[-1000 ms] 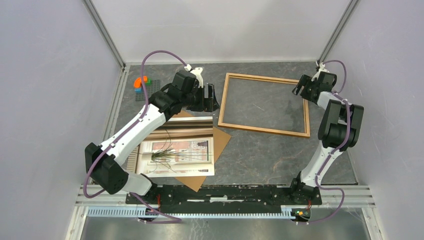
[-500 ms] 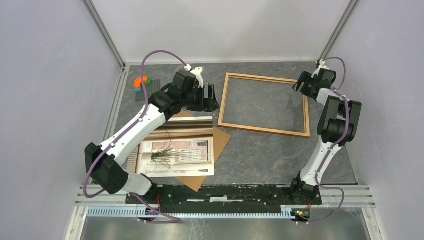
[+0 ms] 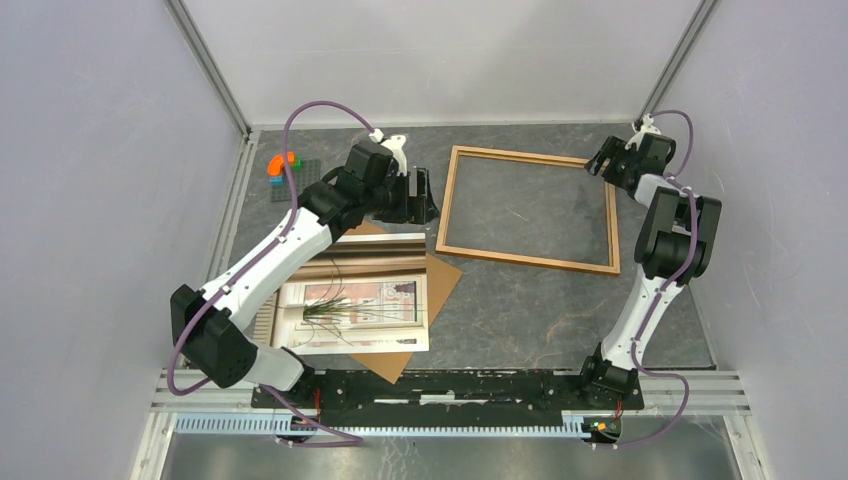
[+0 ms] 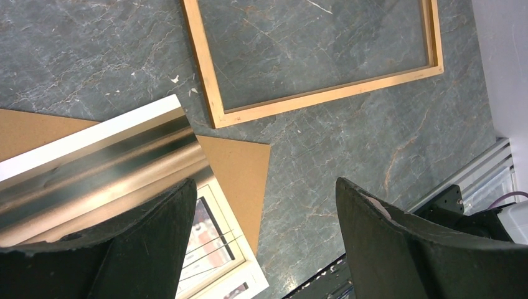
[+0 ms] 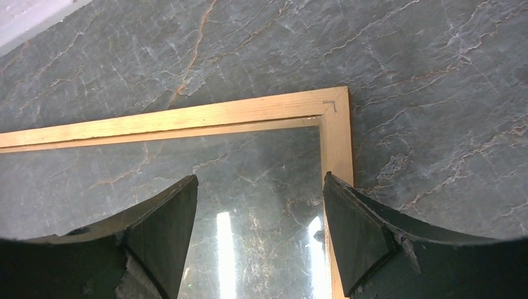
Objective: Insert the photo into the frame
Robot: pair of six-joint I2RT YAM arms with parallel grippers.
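Observation:
The frame (image 3: pixel 520 259) of light wood lies flat at the back right of the table. It also shows in the left wrist view (image 4: pixel 324 96) and the right wrist view (image 5: pixel 187 118). The photo (image 3: pixel 355 305), white-bordered, lies at the front left on a brown backing board (image 3: pixel 442 276), with a shiny silvery strip (image 3: pixel 380 245) along its far edge. My left gripper (image 3: pixel 428 198) is open and empty, between the photo's far edge and the frame's left rail; in its own view (image 4: pixel 264 187) the photo (image 4: pixel 215 243) is below. My right gripper (image 3: pixel 606 168) is open and empty above the frame's far right corner (image 5: pixel 336 103).
Orange and blue bricks on a dark baseplate (image 3: pixel 283 167) sit at the back left. Grey walls close in on three sides. A metal rail (image 3: pixel 450 385) with the arm bases runs along the near edge. The inside of the frame reflects lights (image 5: pixel 225 249).
My right gripper has moved a little toward the back wall, over the frame's far right corner. The left arm, frame and photo have not moved.

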